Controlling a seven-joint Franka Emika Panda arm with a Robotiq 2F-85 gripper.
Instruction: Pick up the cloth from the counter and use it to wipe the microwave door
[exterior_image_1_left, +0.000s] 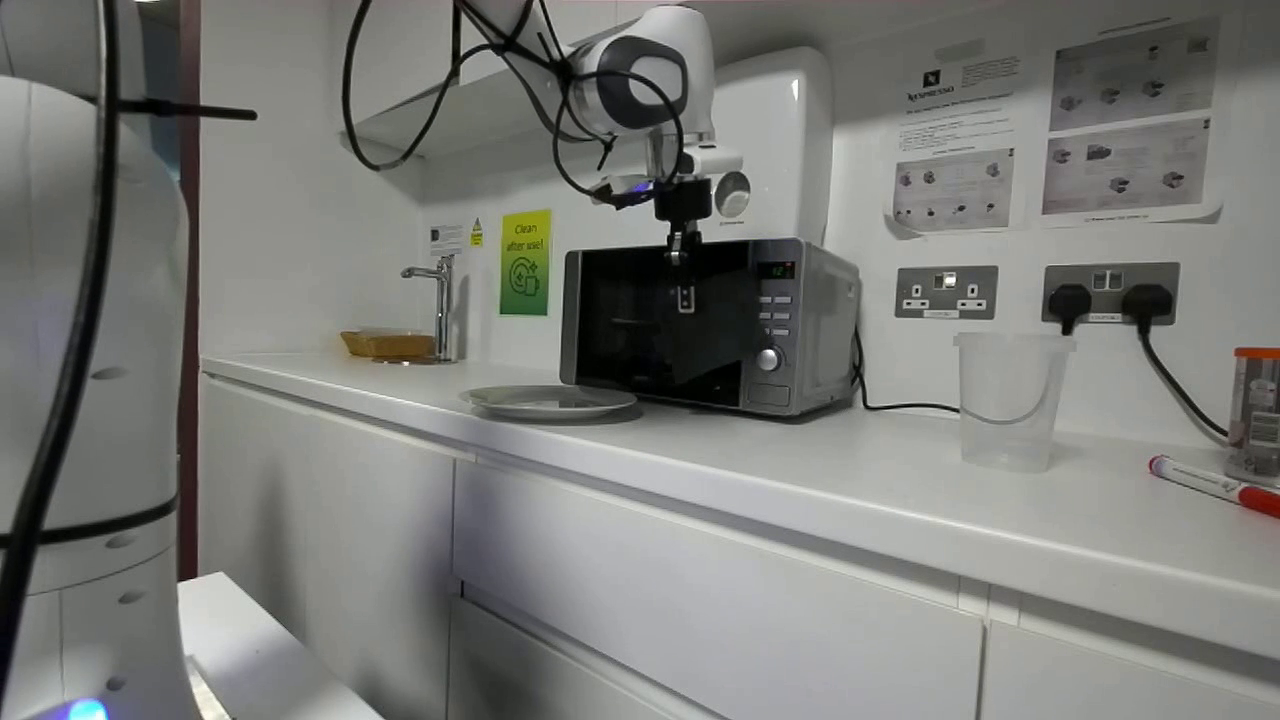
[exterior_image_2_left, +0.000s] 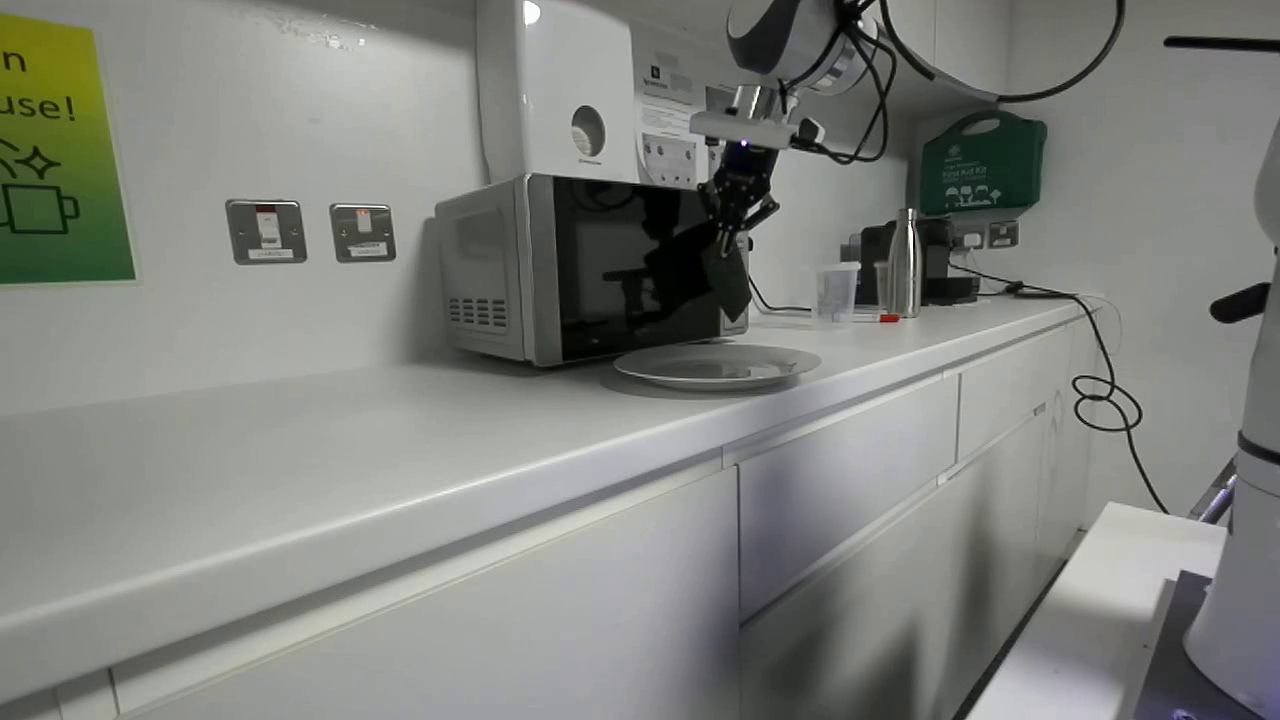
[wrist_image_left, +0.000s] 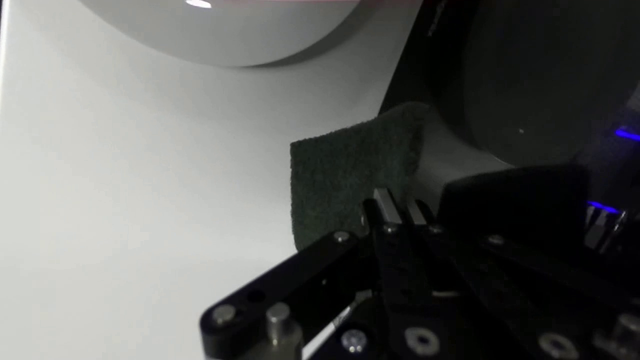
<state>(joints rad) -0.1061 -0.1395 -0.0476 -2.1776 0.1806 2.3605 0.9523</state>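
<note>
- In an exterior view, we see the fingers (exterior_image_1_left: 686, 304) pressed together on the cloth (exterior_image_1_left: 715, 335). The cloth hangs in front of the door (exterior_image_1_left: 622, 325) of the microwave (exterior_image_1_left: 828, 330). The plate (exterior_image_1_left: 548, 402) lies on the surface (exterior_image_1_left: 850, 455), just in front of the microwave. The tub (exterior_image_1_left: 1008, 400) stands to the right of the microwave; the pen (exterior_image_1_left: 1210, 483) lies farther right.
- In an exterior view, we locate the cloth below the fingers, tilted and clear of the surface. The bottle (exterior_image_2_left: 905, 265) stands on the surface beyond the tub; the green case (exterior_image_2_left: 982, 160) is positioned above the surface.
- In the wrist view, we see the fingers pinching the cloth, with most of it spreading out beyond them. The plate, partly cut off, appears at the top; the door is at the right. We cannot tell whether the cloth touches the door.
</note>
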